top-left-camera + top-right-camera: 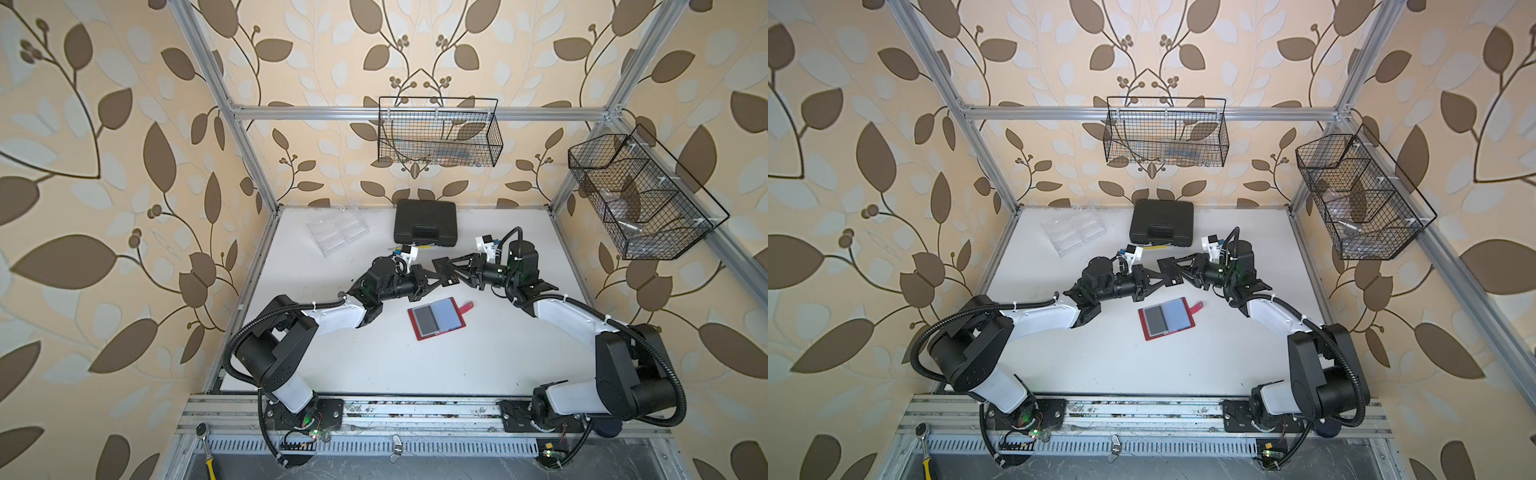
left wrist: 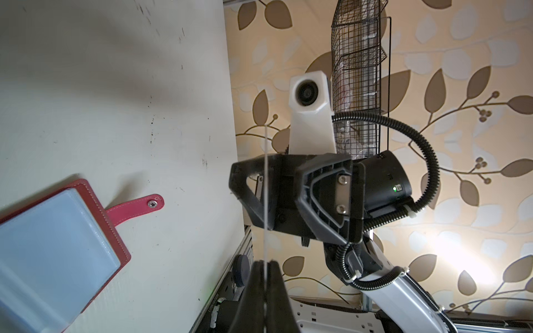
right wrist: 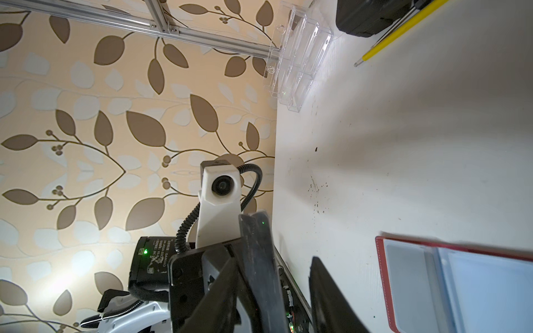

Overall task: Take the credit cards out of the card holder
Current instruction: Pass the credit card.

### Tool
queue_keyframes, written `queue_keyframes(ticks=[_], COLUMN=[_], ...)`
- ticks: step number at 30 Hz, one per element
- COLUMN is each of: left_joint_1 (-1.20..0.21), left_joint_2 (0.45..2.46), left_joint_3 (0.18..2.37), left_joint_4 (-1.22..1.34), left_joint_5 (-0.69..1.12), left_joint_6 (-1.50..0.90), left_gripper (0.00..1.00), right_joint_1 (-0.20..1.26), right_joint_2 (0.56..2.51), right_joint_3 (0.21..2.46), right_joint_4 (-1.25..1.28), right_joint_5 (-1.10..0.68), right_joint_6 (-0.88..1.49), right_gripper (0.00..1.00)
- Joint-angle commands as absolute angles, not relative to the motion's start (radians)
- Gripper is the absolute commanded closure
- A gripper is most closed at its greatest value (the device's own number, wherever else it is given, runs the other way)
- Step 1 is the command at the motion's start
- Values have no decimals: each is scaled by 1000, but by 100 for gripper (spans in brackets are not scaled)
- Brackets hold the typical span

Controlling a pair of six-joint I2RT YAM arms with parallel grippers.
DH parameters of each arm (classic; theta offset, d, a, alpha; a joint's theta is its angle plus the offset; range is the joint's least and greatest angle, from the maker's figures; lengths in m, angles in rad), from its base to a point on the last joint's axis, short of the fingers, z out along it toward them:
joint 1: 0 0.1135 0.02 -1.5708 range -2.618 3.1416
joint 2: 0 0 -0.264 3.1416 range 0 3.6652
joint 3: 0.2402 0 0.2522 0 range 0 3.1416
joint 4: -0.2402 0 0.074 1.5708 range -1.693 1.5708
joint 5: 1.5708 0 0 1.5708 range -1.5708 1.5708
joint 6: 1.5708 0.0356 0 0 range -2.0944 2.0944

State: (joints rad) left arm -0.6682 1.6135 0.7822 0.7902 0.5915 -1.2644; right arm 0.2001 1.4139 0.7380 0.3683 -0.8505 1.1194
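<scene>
Above the table [image 1: 316,357], just behind the card holder [image 1: 451,313], my left gripper [image 1: 433,277] is clamped on one of the credit cards [image 1: 445,270]; I hold it clear of the surface so that its free end reaches across. My right gripper [image 1: 459,269] straddles that end with jaws apart; the right wrist view shows a gap between the card and one finger [image 3: 326,288], so I judge the handover not yet taken. The card is thin, stiff and black with white lettering; seen edge-on from my left wrist it is only a pale line [image 2: 265,187]. The card holder lies open and flat on the table, a red stitched cover with bluish clear plastic sleeves; its strap tab [image 1: 467,306], with a metal snap, lies splayed out to one side. The sleeve farther from the strap shows a dark grey rectangle [image 1: 428,321], probably another card to pull; the sleeve beside the strap looks empty.
</scene>
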Motion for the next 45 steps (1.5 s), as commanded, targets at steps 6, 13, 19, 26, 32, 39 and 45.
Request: queue_keyframes(ticks=[6,13,19,26,32,39,45], left_joint_1=[-689,-706,-710,-708,-706,-716,-739], left_joint_2=[1625,1644,1663,1680,1681,1698,1738], left_joint_3=[828,839,850,864,864,880,911], left_joint_4=[867,875,882,886,901,982,1032], left_joint_5=[635,652,663,675,652,600,592], left_joint_6=[-1266,-1262,-1262,-1263,-1268,-1310,-1329], left_gripper=[100,100,100,92,59,50,55], right_joint_1=[194,193,192,172,149,138,140], right_joint_2=[1436,1446,1442,1423,1376,1310,1330], right_joint_3=[735,734,729,708,698,712,712], right_joint_4=[414,435,446,436,448,500,545], right_joint_5=[-880,-896,-913,-926,-901,-817,-815], right_joint_6=[1143,1150,1157,1147,1135,1144,1177], right_gripper=[66,76,93,100,100,100,100])
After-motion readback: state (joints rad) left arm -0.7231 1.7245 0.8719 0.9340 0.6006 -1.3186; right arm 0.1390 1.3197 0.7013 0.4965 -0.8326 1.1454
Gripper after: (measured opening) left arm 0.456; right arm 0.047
